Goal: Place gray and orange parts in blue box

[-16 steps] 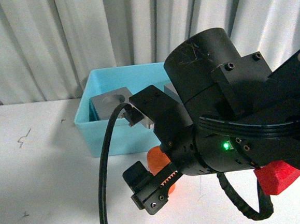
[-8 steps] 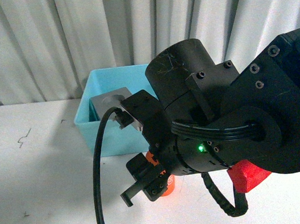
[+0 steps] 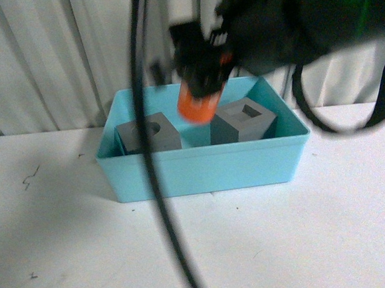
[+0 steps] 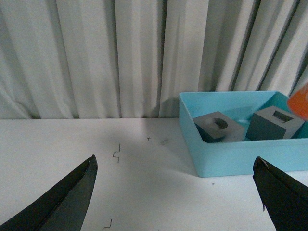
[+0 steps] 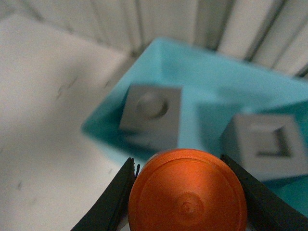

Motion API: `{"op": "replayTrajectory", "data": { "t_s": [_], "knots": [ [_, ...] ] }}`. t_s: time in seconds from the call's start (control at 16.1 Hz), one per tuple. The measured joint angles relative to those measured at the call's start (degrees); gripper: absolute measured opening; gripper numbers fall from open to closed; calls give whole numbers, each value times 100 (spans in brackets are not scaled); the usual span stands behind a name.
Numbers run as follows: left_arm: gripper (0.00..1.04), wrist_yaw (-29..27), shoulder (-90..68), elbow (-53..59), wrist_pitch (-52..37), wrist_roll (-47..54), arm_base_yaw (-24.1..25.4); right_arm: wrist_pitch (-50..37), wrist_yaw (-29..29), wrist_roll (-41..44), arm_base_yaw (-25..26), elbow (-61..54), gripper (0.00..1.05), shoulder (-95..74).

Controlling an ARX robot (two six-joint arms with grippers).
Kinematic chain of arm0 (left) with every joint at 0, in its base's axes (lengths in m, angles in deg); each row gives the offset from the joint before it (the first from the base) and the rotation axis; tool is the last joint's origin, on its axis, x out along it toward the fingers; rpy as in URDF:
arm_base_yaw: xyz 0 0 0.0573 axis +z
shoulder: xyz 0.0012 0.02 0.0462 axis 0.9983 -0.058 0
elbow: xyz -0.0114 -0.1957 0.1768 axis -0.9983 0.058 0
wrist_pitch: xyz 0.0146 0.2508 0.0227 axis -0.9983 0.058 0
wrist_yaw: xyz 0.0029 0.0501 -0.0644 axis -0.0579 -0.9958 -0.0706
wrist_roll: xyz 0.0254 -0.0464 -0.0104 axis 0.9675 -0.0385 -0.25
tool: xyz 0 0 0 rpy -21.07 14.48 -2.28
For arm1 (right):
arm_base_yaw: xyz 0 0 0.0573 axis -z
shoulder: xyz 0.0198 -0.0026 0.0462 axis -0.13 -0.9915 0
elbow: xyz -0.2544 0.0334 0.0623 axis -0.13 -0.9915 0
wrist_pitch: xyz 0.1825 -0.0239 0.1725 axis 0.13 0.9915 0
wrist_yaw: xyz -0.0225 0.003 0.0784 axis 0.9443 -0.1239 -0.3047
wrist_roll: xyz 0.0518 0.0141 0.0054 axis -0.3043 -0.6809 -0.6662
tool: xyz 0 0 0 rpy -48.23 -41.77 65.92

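Observation:
My right gripper (image 3: 200, 83) is shut on the orange cylinder (image 3: 198, 105) and holds it in the air above the blue box (image 3: 201, 171), between the two gray cubes. The cube with the round recess (image 3: 148, 135) sits in the box's left half, the cube with the square recess (image 3: 243, 121) in its right half. In the right wrist view the orange cylinder (image 5: 187, 192) fills the gap between the fingers, with the blue box (image 5: 216, 82) and both cubes below. My left gripper (image 4: 175, 180) is open over bare table, left of the blue box (image 4: 231, 156).
White curtains (image 3: 52, 55) hang close behind the box. The white tabletop (image 3: 67, 247) stretches to the left and in front of it. A black cable (image 3: 157, 187) hangs down across the front view.
The right arm has risen from the table in front of the box and carried the orange cylinder up and back over the box. Both cubes now show.

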Motion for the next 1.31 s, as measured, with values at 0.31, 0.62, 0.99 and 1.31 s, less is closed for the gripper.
{"op": "replayTrajectory", "data": {
  "t_s": [0.31, 0.62, 0.99, 1.31],
  "knots": [
    [98, 2, 0, 0, 0, 0, 0, 125, 289, -48, 483, 1130, 48, -1143],
    [98, 0, 0, 0, 0, 2, 0, 457, 452, -87, 243, 2140, 47, -2041],
    [98, 0, 0, 0, 0, 0, 0, 570, 791, -385, 149, 2280, 47, -2610],
    [98, 0, 0, 0, 0, 0, 0, 743, 1001, -522, 114, 2592, 47, -2876]
  ]
}}
